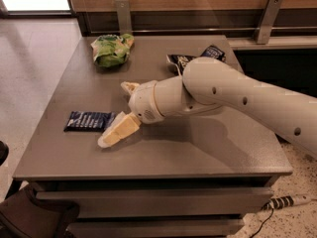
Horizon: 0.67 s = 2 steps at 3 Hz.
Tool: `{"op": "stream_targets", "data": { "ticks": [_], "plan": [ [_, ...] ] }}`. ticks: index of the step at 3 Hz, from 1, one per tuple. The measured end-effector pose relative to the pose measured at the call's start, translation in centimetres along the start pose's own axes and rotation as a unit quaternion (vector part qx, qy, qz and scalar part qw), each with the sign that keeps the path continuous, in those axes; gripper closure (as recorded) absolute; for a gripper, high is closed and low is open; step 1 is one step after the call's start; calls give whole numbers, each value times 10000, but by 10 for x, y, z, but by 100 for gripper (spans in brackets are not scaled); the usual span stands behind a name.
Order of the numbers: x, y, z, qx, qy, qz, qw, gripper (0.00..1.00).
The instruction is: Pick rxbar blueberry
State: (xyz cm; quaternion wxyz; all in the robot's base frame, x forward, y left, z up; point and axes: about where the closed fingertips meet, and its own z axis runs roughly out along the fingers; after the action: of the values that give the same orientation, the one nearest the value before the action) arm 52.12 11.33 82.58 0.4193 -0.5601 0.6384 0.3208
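We see the rxbar (88,121), a flat navy wrapper, lying at the counter's (198,148) 8 o'clock; the gripper (115,114), spread wide, is at its 3 o'clock end.

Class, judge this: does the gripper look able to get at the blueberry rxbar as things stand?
Probably yes: the gripper hangs open right beside the rxbar blueberry, with nothing lying between them on the table.

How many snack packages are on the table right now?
3: green snack bag, back left; dark blue chip bag, back, partly behind the arm; rxbar blueberry, front left, beside the open gripper. The arm may hide more.
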Motion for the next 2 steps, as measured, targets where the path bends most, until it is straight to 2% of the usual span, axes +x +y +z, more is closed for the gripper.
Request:
{"op": "stream_targets", "data": {
  "ticks": [2],
  "plan": [
    [-2, 17, 31, 81, -171, -62, 9998, 3]
  ]
}}
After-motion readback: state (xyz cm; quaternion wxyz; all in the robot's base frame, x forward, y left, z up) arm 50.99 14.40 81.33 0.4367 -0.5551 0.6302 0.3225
